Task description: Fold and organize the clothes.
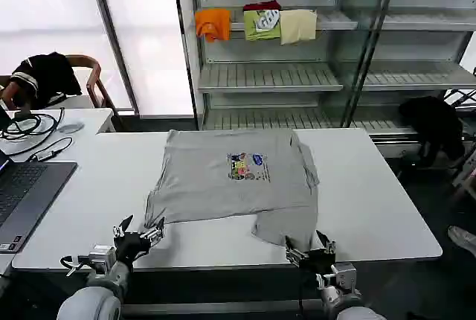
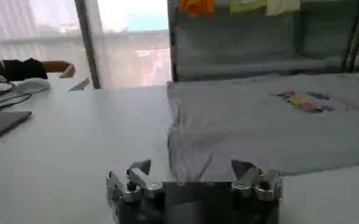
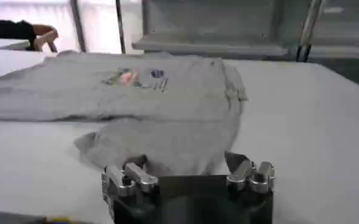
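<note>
Here your grey T-shirt (image 1: pixel 234 182) lies spread print-up on the white table (image 1: pixel 387 208), collar toward the right and hem toward the left, so its long axis runs left to right across the table. The near part is not flat: the sleeve on your right lies in a rumpled flap that reaches almost to the table's front edge, while the corner on your left sits a little farther back.

Your left gripper (image 1: pixel 139 233) hovers low at the front edge with its fingers spread wide and nothing between them; in the left wrist view (image 2: pixel 194 176) the shirt's near left corner sits just ahead of the open jaws, close but not yet touched. Your right gripper (image 1: pixel 311 249) is likewise released and empty, and in the right wrist view (image 3: pixel 188 173) the rumpled flap lies directly in front of it, seemingly nearer than the cloth is to the left side.

Both arms reach forward level with the tabletop, wrists squared to the shirt's near side. Each corner belongs to the arm on its own side. I judge the fold has not begun, and you probably need a short push forward to catch the cloth.
</note>
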You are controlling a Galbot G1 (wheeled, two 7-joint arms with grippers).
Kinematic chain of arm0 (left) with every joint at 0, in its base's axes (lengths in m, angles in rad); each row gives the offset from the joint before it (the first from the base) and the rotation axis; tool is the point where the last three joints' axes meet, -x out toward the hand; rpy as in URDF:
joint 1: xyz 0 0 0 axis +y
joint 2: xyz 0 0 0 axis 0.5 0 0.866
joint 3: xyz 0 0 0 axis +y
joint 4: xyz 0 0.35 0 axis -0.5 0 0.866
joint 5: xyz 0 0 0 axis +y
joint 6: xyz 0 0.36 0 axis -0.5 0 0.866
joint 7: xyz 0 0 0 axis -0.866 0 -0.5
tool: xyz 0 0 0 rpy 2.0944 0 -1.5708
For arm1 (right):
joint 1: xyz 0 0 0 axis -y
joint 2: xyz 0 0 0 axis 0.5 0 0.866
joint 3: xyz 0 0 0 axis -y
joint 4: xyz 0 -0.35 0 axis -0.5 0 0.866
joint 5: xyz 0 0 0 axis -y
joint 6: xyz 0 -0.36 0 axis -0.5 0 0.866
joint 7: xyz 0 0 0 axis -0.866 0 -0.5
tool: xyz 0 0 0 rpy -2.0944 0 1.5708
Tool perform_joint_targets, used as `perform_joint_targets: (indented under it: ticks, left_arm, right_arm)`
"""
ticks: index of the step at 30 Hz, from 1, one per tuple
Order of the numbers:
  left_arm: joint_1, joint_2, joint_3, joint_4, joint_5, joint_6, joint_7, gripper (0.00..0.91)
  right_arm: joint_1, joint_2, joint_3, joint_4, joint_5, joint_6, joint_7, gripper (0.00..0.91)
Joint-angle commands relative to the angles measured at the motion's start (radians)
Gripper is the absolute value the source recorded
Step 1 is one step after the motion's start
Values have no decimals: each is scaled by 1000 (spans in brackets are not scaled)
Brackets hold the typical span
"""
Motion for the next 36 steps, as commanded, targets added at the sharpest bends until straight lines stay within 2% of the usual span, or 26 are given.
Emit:
perform_joint_targets:
  ticks: [1, 17, 21, 25, 27, 29, 32, 36]
  left_arm:
    - [-5, 0, 1, 49, 21, -8, -2, 10]
    - [-2, 2, -3, 57, 3, -33, 38, 0]
    - [-7, 4, -6, 54, -24, -51, 35, 0]
    - [-31, 12, -27, 1, -208, -61, 44, 0]
    - [-65, 11, -36, -16, -254, -52, 60, 0]
    - [-125, 7, -42, -5, -258, -35, 68, 0]
    - [-212, -1, -45, 35, -265, 23, 81, 0]
    - [-298, -5, -29, 89, -271, 54, 83, 0]
  right_arm:
    - [-11, -4, 3, -18, -2, -2, 7, 0]
    - [-1, 8, -8, -1, 3, 3, -15, 0]
    - [2, 11, 2, 16, 77, 43, -5, 0]
    - [40, 30, 12, 16, 122, 124, 10, 0]
    - [101, 55, 17, -3, 122, 171, 18, 0]
    - [170, 76, 22, -27, 119, 172, 25, 0]
    - [318, 109, 20, -116, 117, 167, 49, 0]
    - [528, 128, 13, -251, 120, 146, 74, 0]
